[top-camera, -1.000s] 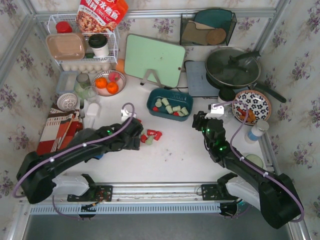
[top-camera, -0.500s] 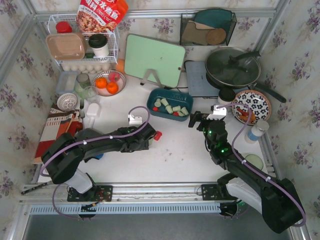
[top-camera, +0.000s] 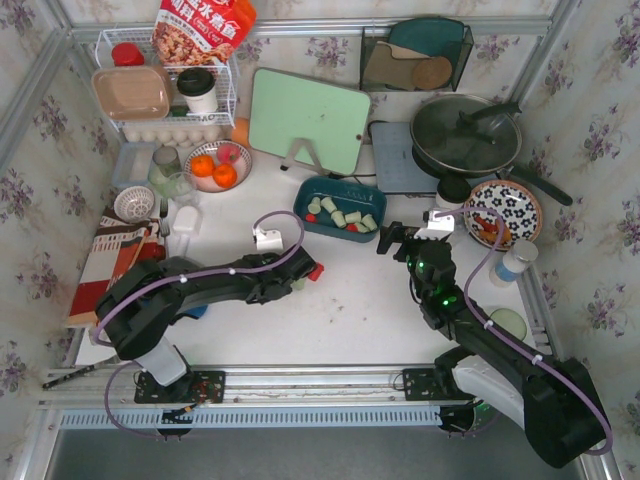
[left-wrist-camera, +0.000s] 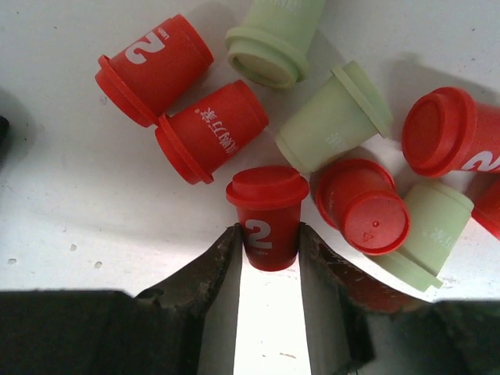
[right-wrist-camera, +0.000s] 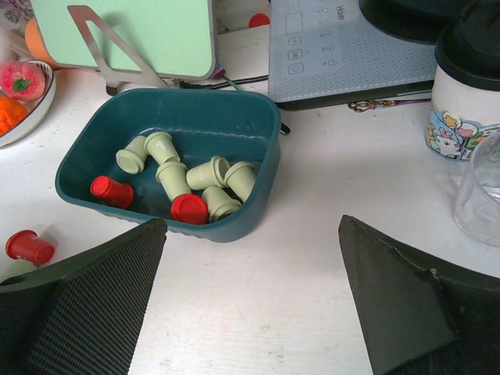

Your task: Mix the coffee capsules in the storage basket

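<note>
Several loose red and pale green coffee capsules [left-wrist-camera: 336, 117] lie in a heap on the white table. My left gripper [left-wrist-camera: 267, 234] is shut on one upright red capsule [left-wrist-camera: 267, 215] marked "2", both fingers against its sides. From above, that gripper [top-camera: 298, 278] sits left of a red capsule [top-camera: 315, 271]. The teal storage basket [top-camera: 345, 186] holds several pale green capsules [right-wrist-camera: 207, 173] and two red ones [right-wrist-camera: 190, 208]. My right gripper [top-camera: 392, 240] hovers just right of the basket's near corner. In its own view the right gripper [right-wrist-camera: 251, 223] is open and holds nothing, with the basket [right-wrist-camera: 187, 98] ahead.
A green cutting board [top-camera: 308, 118] leans behind the basket. An induction plate [top-camera: 405, 160], a lidded pan [top-camera: 467, 133] and a patterned plate [top-camera: 503, 212] stand to the right. A cartoon cup [right-wrist-camera: 467, 94] and a clear glass [right-wrist-camera: 480, 191] are near my right gripper. A fruit bowl [top-camera: 217, 165] sits at left.
My left gripper reached right into the loose pile and closed on the red capsule. My right gripper opened wide and stayed in place.
</note>
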